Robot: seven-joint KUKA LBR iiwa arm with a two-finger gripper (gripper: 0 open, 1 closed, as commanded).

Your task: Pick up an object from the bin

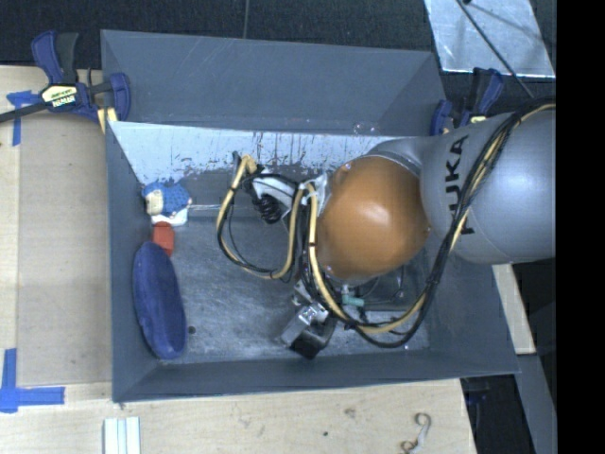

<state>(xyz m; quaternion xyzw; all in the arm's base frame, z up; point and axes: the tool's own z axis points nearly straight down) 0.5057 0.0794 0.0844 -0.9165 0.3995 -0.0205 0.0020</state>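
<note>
while the arm reaches in from the right w/ its orange cover (371,218) hanging over the middle of the bin (284,83), the gripper (304,339) sits low near the front wall, about mid-bin, over bare grey floor. can't tell whether it's open or closed, since the cover and what hangs off it hide too much. nothing can be seen in it.

the loose things lie at the left side, well apart from the gripper. nearest is a dark blue oblong thing (158,301), flat on the floor along the left wall, long axis running front to back. just behind its far end is a small red piece (164,238), and right behind that a blue-and-white toy (167,200) near the back-left corner.

judgement: the dark blue oblong thing is the likeliest pick, being biggest & nearest. it looks rounded and matte, prob soft or padded and light, so it should give a bit under a squeeze and not slip much. best hold = across its narrow width, around the middle, so it hangs level; taken by an end it'd likely droop. it's close to the left wall, so room on that side looks tight. the red piece & toy look small, light and crowded together, so it's easy to nudge one while going for the other.
</note>
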